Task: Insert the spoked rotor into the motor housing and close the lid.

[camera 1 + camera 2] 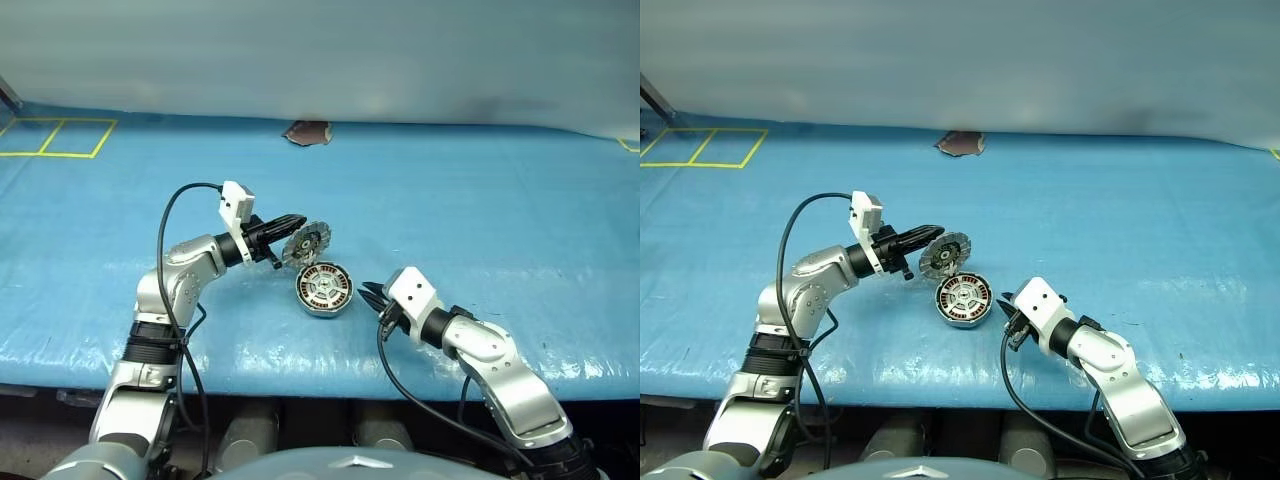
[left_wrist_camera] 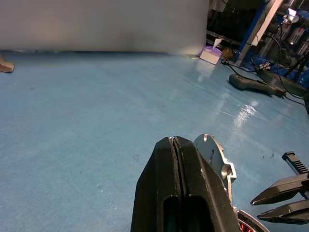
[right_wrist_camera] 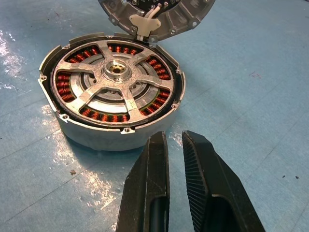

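The motor housing [image 3: 96,137] lies flat on the blue table, copper windings showing around its ring. Inside it sits the spoked rotor [image 3: 116,92], its hub over the centre bearing. The lid [image 1: 307,242] stands nearly upright on the hinge at the housing's far edge, its plain silver outside [image 2: 212,152] facing my left gripper. My left gripper [image 1: 298,221] is shut and empty, level with the lid's upper rim and close behind it; I cannot tell if it touches. My right gripper [image 3: 175,140] is shut on nothing, just short of the housing's right side.
A brown scrap [image 1: 308,132] lies at the table's far edge, and yellow tape squares [image 1: 55,137] mark the far left. The table's front edge runs close below both arms. Cables and equipment [image 2: 256,84] lie beyond the table's end.
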